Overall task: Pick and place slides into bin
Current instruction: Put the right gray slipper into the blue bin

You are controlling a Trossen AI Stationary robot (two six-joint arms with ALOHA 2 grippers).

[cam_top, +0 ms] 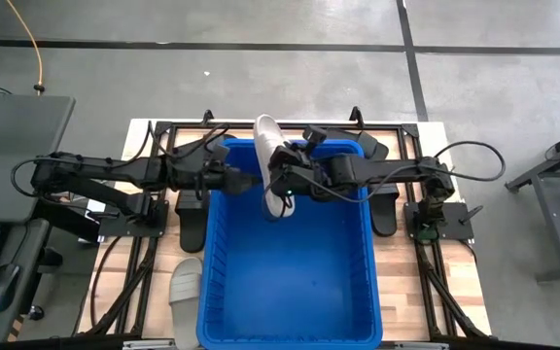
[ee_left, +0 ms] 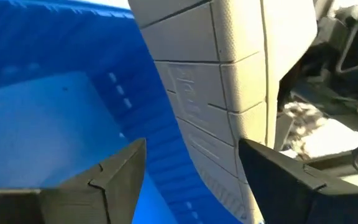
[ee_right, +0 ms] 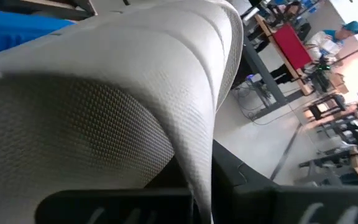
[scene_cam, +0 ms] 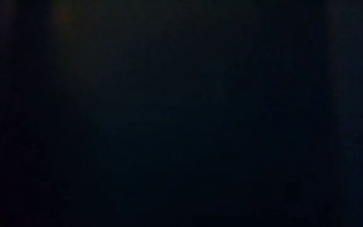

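Both claws meet over the far end of the blue bin (cam_top: 290,282), with a white slide (cam_top: 272,160) between them. The right claw (cam_top: 282,181) reaches in from its side of the bench (cam_top: 445,282), and the slide sits right against it, standing on edge and crossing the bin's far rim. In the right wrist view the slide's textured strap (ee_right: 117,124) fills the frame directly ahead of the claw, its edge running down between the dark fingers (ee_right: 104,208); the claw appears closed on the strap. The left claw (cam_top: 246,179) comes in from the opposite side and sits just beside the slide. In the left wrist view its two fingers (ee_left: 114,174) stand spread apart, with the slide's grooved sole (ee_left: 210,93) in the gap between them. Beyond that claw lies the bin's blue floor.

A second white slide (cam_top: 185,287) lies on the bench outside the bin, on the left claw's side and well nearer the front edge. The low view is dark.
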